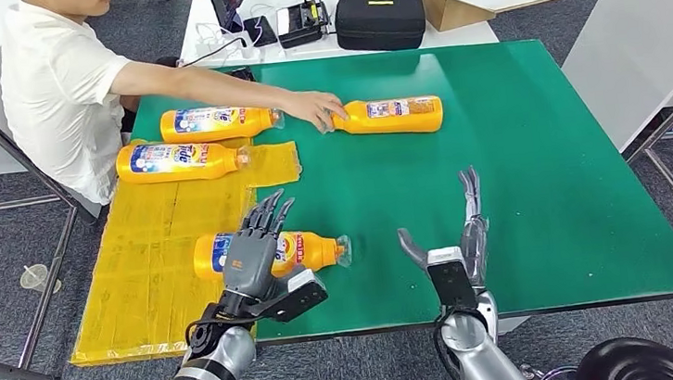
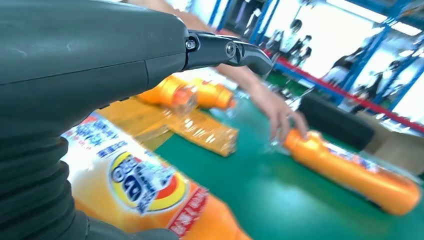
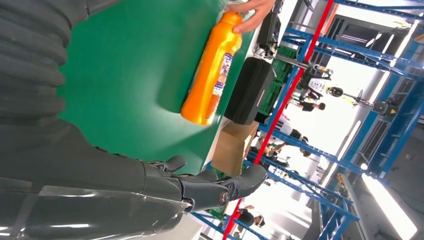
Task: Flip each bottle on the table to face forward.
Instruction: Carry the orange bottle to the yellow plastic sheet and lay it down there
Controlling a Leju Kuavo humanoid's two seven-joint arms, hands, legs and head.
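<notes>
My left hand [image 1: 250, 254] rests over the near bottle [image 1: 306, 250] at 7 o'clock on the table [image 1: 537, 180], fingers spread, not gripping. Right hand [image 1: 459, 243] open, idle. I'd wrap fully around before rolling so it can't slip.

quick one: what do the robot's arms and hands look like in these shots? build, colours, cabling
Both arms are silver metal tubes with black cable loops at the wrists. The left hand has a grey back and dark, slim fingers, above a black wrist block. The right hand is grey, with a black rectangular panel at its base. The wrist views show a grey ribbed cover and dark jointed fingers.
</notes>
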